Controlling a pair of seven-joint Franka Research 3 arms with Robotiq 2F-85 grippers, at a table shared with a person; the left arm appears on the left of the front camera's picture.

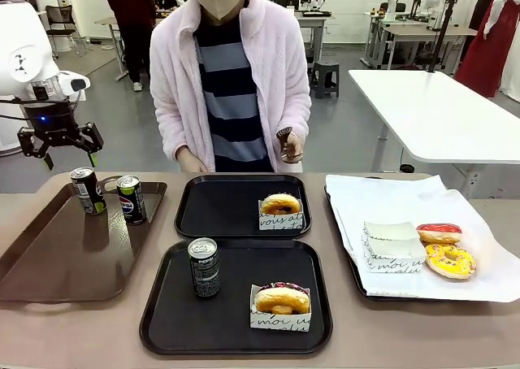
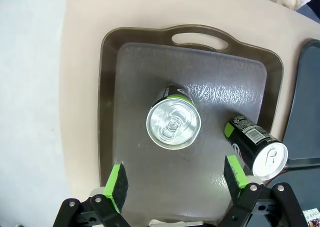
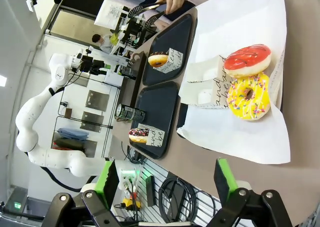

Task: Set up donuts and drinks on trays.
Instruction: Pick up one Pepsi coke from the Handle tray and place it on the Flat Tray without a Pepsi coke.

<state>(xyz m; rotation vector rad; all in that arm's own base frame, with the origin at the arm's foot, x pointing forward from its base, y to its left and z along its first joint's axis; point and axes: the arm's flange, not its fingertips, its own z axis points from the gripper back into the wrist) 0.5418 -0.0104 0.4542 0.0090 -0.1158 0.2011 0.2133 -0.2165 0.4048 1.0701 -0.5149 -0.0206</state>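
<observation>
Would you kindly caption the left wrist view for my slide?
Open left gripper hovers over one upright drink can, another can alongside, on brown tray.

White arm (image 1: 24,52), black hand (image 1: 69,151), green pads (image 2: 117,181)

This is a lab workroom. Far beyond the left jaws, white tables (image 1: 439,109), a stool (image 1: 327,76) and an office chair (image 1: 57,21) stand on grey floor (image 1: 351,135).

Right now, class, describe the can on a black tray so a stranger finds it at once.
Find the black tray nearest the robot, mid-table. A can stands at its left, beside a sleeved donut. The other cans stand on the brown tray.
</observation>
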